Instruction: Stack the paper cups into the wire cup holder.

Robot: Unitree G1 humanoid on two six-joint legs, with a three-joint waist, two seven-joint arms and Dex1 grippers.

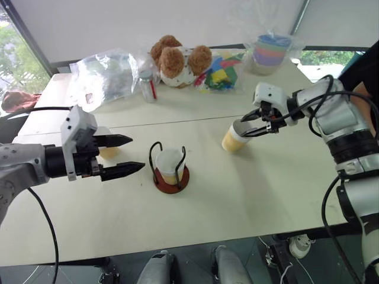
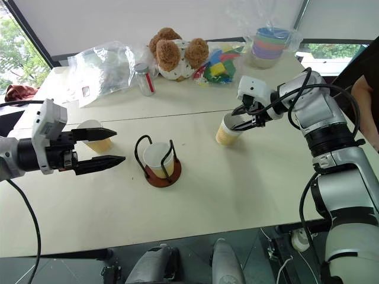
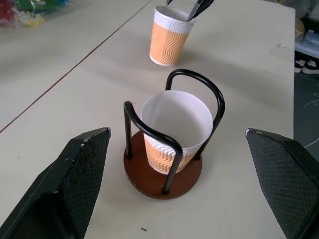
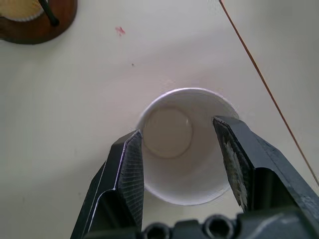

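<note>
The wire cup holder (image 1: 172,177), a dark red disc with black wire loops, stands mid-table with one paper cup (image 1: 169,164) upright inside it. My left gripper (image 1: 137,154) hangs level to its left, open and empty, pointing at the holder (image 3: 164,177). Behind its fingers a second paper cup (image 2: 95,135) stands on the table. A third paper cup (image 1: 233,139) stands to the right of the holder. My right gripper (image 1: 253,123) points down at that cup's mouth (image 4: 174,184), with its jaws parted just above the rim.
Along the table's far side lie a clear plastic bag (image 1: 106,74), a small bottle (image 1: 147,86), a plush bear (image 1: 177,59), coloured blocks (image 1: 222,71) and a stack of pastel bowls (image 1: 271,52). A person's arm (image 2: 364,100) shows at the right edge.
</note>
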